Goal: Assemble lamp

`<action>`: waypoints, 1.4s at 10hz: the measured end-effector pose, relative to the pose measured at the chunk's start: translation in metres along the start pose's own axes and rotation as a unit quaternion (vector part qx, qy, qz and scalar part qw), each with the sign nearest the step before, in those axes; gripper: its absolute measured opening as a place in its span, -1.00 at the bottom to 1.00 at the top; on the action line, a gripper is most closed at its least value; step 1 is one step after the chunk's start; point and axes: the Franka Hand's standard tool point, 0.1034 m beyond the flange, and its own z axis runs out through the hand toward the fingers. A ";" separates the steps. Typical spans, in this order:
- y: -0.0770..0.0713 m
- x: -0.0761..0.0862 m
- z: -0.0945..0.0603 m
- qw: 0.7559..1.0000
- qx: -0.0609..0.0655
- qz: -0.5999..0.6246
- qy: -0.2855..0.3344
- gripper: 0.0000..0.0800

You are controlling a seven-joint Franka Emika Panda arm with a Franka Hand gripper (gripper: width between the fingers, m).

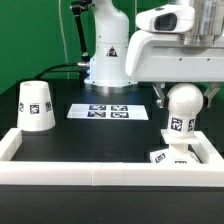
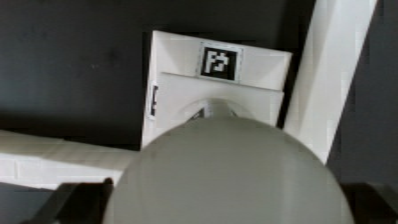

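The round white bulb (image 1: 182, 104) stands upright at the exterior view's right, its tagged neck reaching down to the small square base (image 1: 170, 157) by the front right corner. My gripper (image 1: 183, 97) is shut on the bulb, one finger on each side of its globe. In the wrist view the bulb (image 2: 222, 165) fills the foreground between the dark fingers (image 2: 68, 200), and the base (image 2: 210, 85) with its tag lies right under it. The tapered shade (image 1: 36, 104) stands mouth down at the far left, well apart from the gripper.
The marker board (image 1: 103, 111) lies flat at the back middle of the black table. A low white wall (image 1: 100, 173) runs along the front and both sides; it also shows in the wrist view (image 2: 331, 70), close beside the base. The arm's pedestal (image 1: 108, 60) stands behind.
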 end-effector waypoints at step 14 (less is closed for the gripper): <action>-0.008 0.001 0.000 0.837 0.063 0.543 -0.030 0.45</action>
